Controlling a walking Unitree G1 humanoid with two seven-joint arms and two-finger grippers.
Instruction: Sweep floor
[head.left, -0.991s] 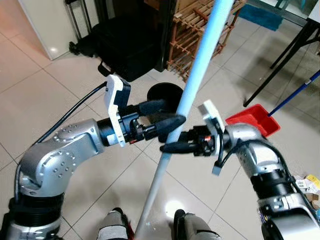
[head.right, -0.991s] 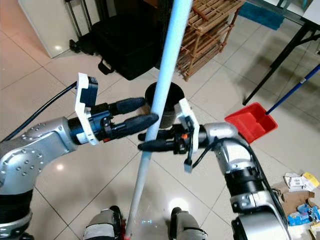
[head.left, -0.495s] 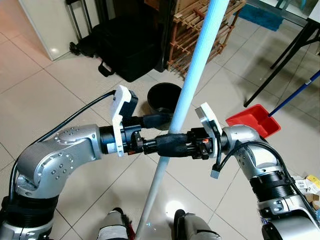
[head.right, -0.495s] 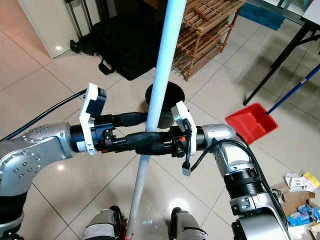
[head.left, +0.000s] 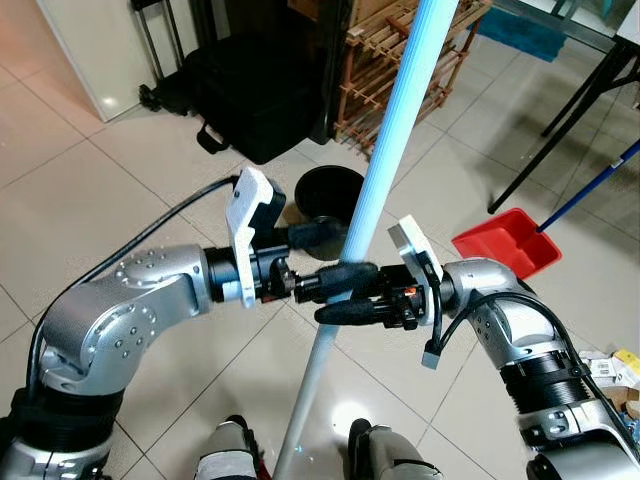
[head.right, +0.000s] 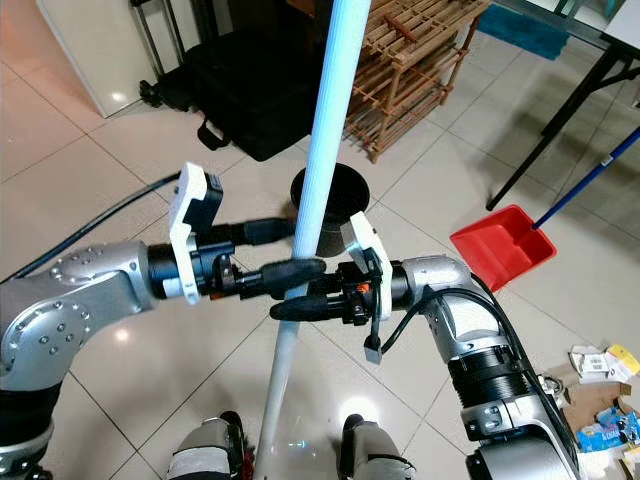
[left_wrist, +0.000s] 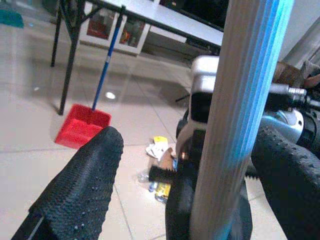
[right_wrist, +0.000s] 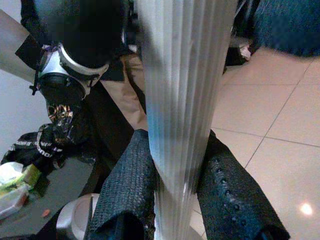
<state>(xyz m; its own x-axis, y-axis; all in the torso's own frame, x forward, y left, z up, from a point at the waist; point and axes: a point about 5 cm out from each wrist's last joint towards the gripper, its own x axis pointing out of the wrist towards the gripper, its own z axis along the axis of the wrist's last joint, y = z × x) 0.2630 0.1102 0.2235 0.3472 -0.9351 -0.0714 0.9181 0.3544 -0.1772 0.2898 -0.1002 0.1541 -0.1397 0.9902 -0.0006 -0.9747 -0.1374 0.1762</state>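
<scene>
Holding the pale blue broom pole close to upright in front of the chest, leaning a little toward the wooden rack at the top and dropping to the floor tiles beside the robot's feet. Clamping it with the right gripper, jaws closed on the pole from both sides. Straddling it just above with the left gripper, jaws spread and standing apart from the pole on either side, so gripping nothing. Judging the main risk from exactly that: carrying a long pole on one pinch alone, probably letting it pivot or slide in the closed jaws once swung, and tipping the top toward the rack or the black bucket just behind. Risking too a clash of fingers when closing the left jaws, with the two grippers almost touching. Also risking, on a wide sweep, knocking the red dustpan off to the right, or passing short of the litter lying beyond it near the right elbow.
</scene>
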